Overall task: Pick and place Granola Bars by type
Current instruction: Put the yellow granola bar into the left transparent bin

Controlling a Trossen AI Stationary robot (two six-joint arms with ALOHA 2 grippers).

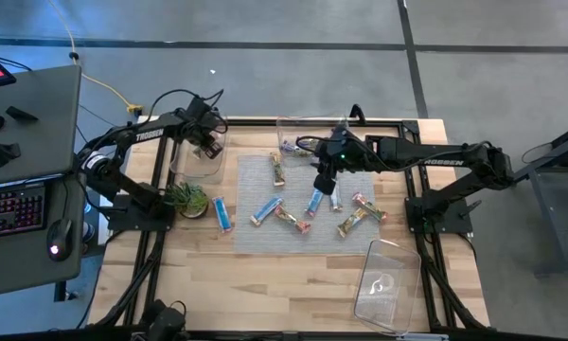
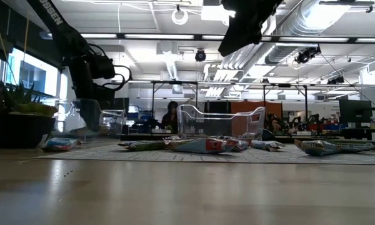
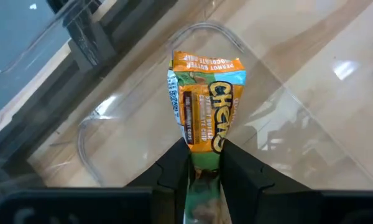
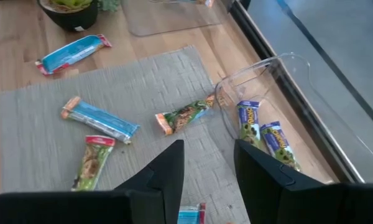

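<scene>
My left gripper is over a clear bin at the table's far left, shut on an orange-and-green granola bar. My right gripper hovers open above the grey mat, with nothing between its fingers. Several granola bars lie flat on the mat, among them a green one, a blue one and another green one. One blue bar lies on the bare wood beside the mat. Two more bars lie in a clear bin at the far edge. My left gripper pinches one end of the orange-and-green bar between its two fingers, which lie along the bar. The fingers slant steeply down from above. The bar sticks out past the fingertips over the clear bin's floor; whether its free end touches the floor I cannot tell.
A small potted green plant stands near the left arm's base. A third clear bin lies at the near right. A side table with a keyboard stands beyond the table's left edge. Bare wood lies along the near edge.
</scene>
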